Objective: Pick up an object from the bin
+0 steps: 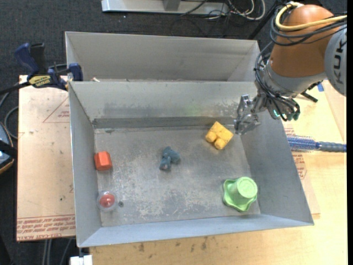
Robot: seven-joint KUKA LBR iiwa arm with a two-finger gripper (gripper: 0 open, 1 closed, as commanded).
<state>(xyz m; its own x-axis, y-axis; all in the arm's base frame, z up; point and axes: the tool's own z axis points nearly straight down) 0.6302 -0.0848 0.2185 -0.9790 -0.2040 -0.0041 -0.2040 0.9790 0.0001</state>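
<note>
grey metal bin (83,148) with sloped walls and a scuffed flat floor, sitting over dark carpet (33,15); cables trail across the carpet at the top of the view. the arm's orange cover (300,43) comes in from the right, and the hand (244,116) hangs low in the bin's back right corner, close to the right wall. cannot tell whether the hand is wide or narrow. yellow block (219,134), chunky and a bit tilted, lies on the bin floor just beside the hand, to its left and slightly nearer the camera, apart from it. green cup (240,193) sits upside down near the front right corner. small blue-grey figure (169,158) lies mid-floor. orange-red cube (102,160) is by the left wall, with a clear ball with red inside (107,201) in front of it. all are well apart from the yellow block.
</note>
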